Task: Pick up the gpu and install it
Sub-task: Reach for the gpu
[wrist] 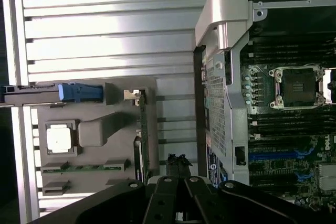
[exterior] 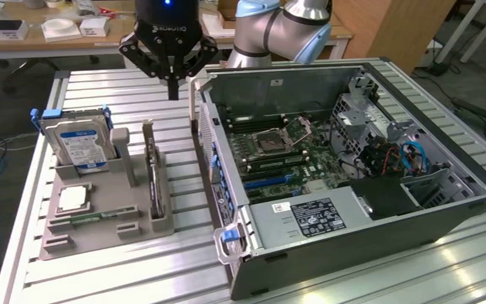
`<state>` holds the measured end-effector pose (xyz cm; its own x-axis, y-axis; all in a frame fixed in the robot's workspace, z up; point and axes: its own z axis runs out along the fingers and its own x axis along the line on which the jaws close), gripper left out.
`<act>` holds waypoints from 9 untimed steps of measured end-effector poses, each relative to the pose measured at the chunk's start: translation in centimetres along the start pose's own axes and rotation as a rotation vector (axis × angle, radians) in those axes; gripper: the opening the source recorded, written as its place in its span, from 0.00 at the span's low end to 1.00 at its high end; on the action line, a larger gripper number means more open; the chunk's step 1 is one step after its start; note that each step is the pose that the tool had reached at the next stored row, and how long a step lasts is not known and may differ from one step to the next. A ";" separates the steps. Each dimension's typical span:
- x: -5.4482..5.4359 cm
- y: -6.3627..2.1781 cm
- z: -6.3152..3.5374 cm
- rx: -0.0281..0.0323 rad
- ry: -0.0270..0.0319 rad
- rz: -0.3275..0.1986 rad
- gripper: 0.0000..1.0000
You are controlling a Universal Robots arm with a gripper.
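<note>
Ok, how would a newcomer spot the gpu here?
Start at the open computer case; beside it, on the exterior view's left, sits a grey holder. The gpu stands on edge in the holder's slot nearest the case: a thin dark card, unlike the thick labelled hard drive and the small square processor chip.
</note>
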<state>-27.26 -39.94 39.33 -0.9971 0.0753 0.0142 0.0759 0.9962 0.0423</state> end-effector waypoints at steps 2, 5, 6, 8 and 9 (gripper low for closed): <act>0.2 -0.02 0.00 0.0001 0.0000 0.000 0.10; 0.6 -0.06 0.01 0.0000 0.0000 0.000 0.10; 0.8 -0.07 0.01 0.0000 0.0000 0.000 0.10; 1.0 -0.10 0.00 0.0001 0.0001 0.000 0.10; 1.1 -0.11 0.01 0.0000 0.0000 0.000 0.10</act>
<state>-28.37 -39.97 39.33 -0.9971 0.0754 0.0142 0.0759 0.9962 0.0423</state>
